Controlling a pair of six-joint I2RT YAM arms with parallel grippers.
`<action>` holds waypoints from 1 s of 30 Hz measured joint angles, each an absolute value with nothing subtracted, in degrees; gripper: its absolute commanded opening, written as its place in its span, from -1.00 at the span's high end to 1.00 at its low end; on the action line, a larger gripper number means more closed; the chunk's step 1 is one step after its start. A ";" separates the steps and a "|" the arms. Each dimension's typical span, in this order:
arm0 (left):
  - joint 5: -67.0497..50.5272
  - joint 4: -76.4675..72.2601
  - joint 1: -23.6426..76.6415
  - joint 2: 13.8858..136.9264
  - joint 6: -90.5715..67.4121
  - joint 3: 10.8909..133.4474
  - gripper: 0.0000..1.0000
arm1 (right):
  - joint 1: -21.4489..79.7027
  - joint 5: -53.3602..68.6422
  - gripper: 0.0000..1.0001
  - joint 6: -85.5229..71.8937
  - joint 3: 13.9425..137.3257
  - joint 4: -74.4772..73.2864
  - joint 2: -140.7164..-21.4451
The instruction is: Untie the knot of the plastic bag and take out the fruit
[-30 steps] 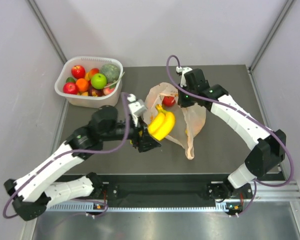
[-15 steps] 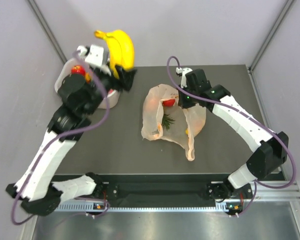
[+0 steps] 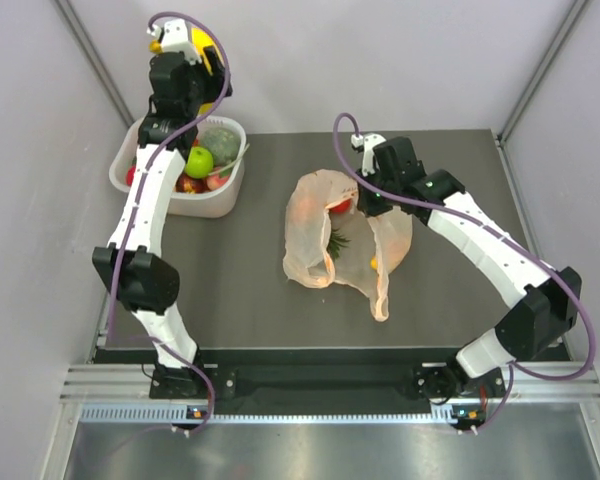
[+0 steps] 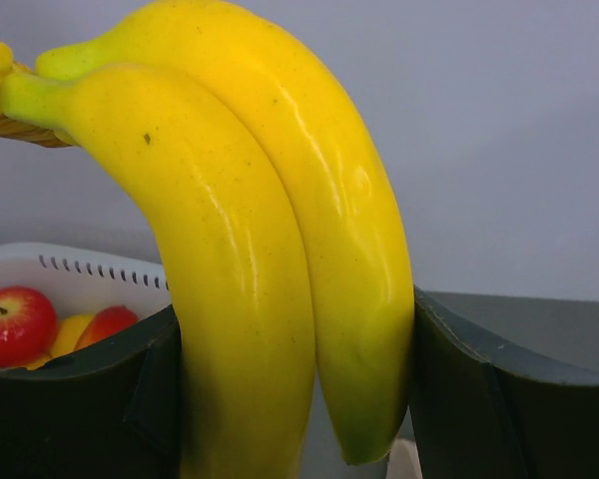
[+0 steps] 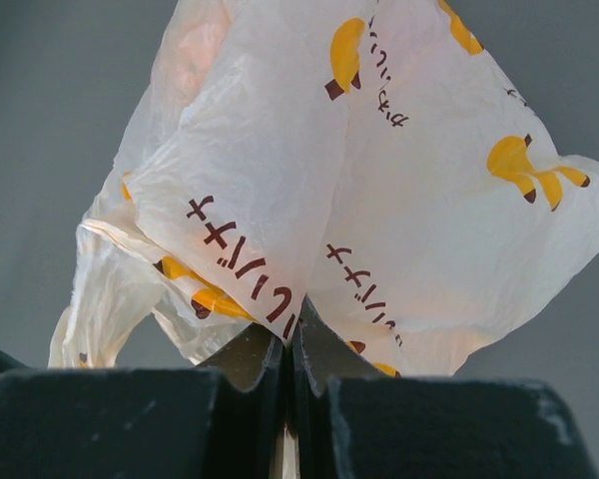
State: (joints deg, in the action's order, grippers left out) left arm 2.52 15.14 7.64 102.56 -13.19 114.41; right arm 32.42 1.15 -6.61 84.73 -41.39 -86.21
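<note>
The peach-orange plastic bag point(image 3: 320, 255) lies open in the middle of the table. No tied knot shows; one handle loop point(image 3: 380, 298) trails toward the front. Inside the bag I see a red piece point(image 3: 338, 205), a green crown point(image 3: 337, 241) and a small orange piece point(image 3: 374, 263). My right gripper point(image 3: 369, 202) is shut on the bag's film at its far edge, which the right wrist view point(image 5: 292, 334) shows pinched between closed fingers. My left gripper point(image 3: 188, 62) is raised high above the white tub, shut on the yellow bananas point(image 4: 280, 279).
The white tub point(image 3: 223, 202) stands at the back left, holding a green apple point(image 3: 198, 161), a grey-green melon point(image 3: 220, 140) and red fruit; it also shows in the left wrist view point(image 4: 90, 267). Grey walls close in the left, back and right.
My left arm has lifted the bananas out of the bag, swung them left and raised them high over the tub. The right gripper has stayed on the bag's film.
</note>
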 measured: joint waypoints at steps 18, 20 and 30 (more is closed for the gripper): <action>23.14 16.25 6.33 118.02 -20.18 124.75 1.00 | 32.47 7.51 1.00 -7.25 76.38 -35.68 -86.67; 25.67 15.22 6.28 118.04 -21.78 121.97 1.00 | 32.47 7.97 1.00 -7.33 76.38 -35.20 -86.74; 33.43 9.56 5.89 118.76 -32.32 113.86 1.00 | 32.47 8.75 1.00 -7.70 76.38 -33.63 -87.35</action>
